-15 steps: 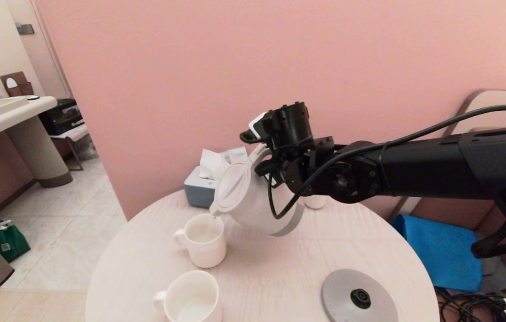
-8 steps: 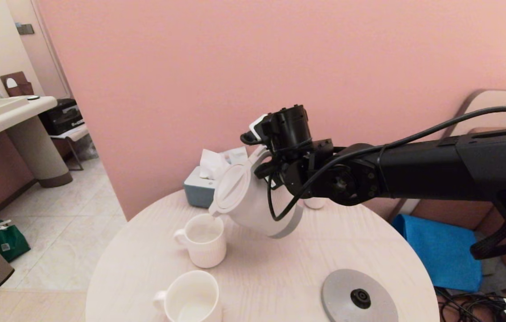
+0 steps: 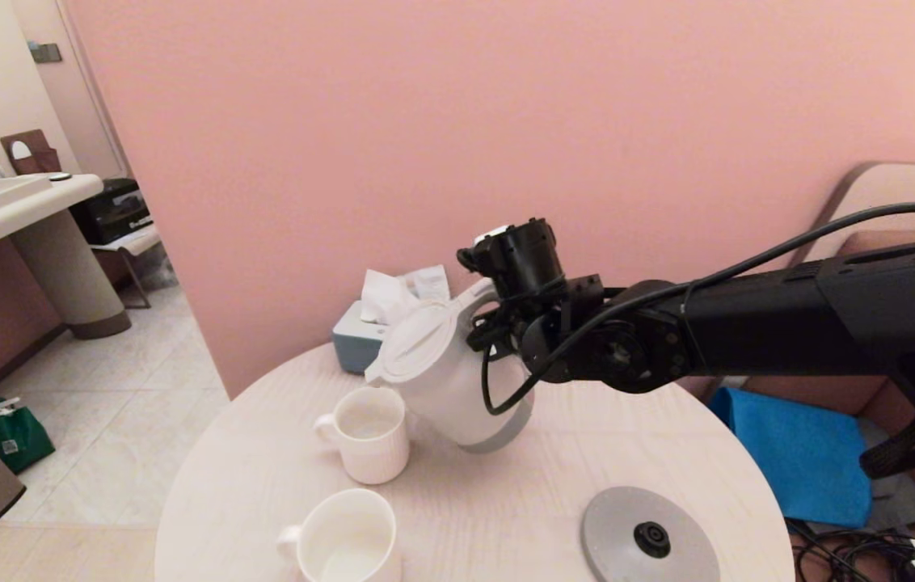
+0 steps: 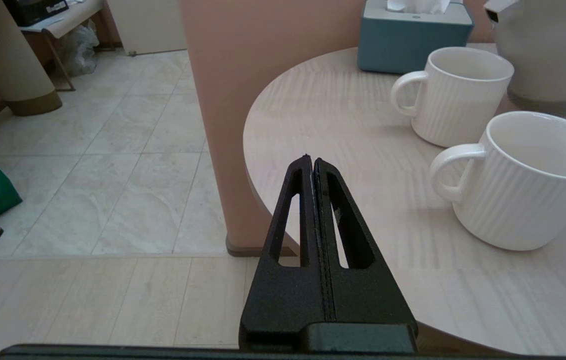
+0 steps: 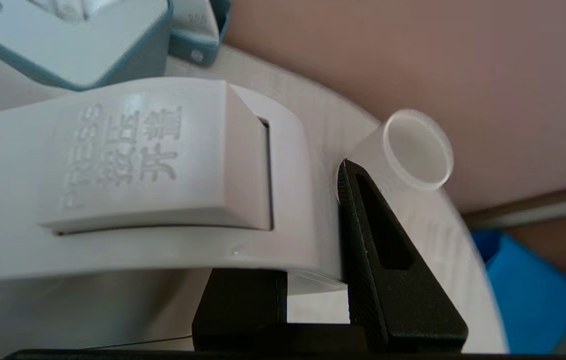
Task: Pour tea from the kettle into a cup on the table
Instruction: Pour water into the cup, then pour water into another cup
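The white kettle (image 3: 437, 380) hangs slightly tilted, low over the round pale table (image 3: 506, 485), its spout just above and behind the far white cup (image 3: 368, 432). Whether its grey bottom band touches the table I cannot tell. My right gripper (image 3: 498, 323) is shut on the kettle's loop handle (image 5: 163, 175), and one black finger (image 5: 378, 240) presses the handle's side. A second white cup (image 3: 348, 537) stands nearer to me. My left gripper (image 4: 312, 161) is shut and empty beside the table's left edge, with both cups (image 4: 455, 95) (image 4: 533, 180) off to its side.
The kettle's grey round base (image 3: 650, 537) lies at the front right of the table. A blue tissue box (image 3: 359, 339) stands at the back left, and a small white cup (image 5: 415, 150) behind the kettle. A blue cushion (image 3: 797, 453) lies beyond the table's right edge.
The kettle has swung back toward upright and come down closer to the table. Its spout has risen away from the far cup's rim, and my right wrist has dropped with it.
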Robot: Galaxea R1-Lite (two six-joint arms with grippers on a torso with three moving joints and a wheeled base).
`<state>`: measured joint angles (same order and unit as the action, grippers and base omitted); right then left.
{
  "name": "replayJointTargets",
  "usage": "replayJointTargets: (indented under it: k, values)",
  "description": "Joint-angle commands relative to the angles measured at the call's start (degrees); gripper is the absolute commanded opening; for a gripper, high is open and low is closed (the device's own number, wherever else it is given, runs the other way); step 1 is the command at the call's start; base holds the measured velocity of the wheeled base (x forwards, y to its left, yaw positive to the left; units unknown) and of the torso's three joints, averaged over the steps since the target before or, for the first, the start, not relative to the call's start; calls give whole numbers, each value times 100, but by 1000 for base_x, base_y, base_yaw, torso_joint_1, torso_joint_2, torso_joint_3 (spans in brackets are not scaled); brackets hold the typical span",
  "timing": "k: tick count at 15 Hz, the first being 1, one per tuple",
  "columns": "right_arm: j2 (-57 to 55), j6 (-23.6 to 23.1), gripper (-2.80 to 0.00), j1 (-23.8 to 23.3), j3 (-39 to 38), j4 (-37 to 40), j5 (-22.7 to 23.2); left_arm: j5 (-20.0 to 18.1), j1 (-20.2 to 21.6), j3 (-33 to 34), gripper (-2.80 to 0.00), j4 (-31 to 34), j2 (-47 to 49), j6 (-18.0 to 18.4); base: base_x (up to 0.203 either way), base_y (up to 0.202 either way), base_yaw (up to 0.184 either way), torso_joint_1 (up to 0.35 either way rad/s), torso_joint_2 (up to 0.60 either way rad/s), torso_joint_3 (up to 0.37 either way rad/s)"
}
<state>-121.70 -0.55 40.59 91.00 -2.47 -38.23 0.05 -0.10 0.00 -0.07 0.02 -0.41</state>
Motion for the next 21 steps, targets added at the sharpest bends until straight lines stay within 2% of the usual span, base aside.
replayJointTargets:
  k: [1, 7, 10, 15, 21]
  values:
    - [77, 332, -280, -43, -152, -22, 6, 4, 1, 0, -280, -1, -2, -2, 0, 0, 0, 0, 0, 0]
    - [766, 1244, -280, -290, -990, 9, 438, 4, 1, 0, -280, -1, 6, -2, 0, 0, 0, 0, 0, 0]
    - [1306, 1388, -280, -260, -1630, 11, 559, 4, 1, 0, -280, -1, -2, -2, 0, 0, 0, 0, 0, 0]
    - [2158, 1788, -280, 321, -2547, 30, 520, 4, 1, 0, -280, -1, 6, -2, 0, 0, 0, 0, 0, 0]
    - [2494, 2019, -280, 715, -2996, 32, 278, 4, 1, 0, -280, -1, 6, -2, 0, 0, 0, 0, 0, 0]
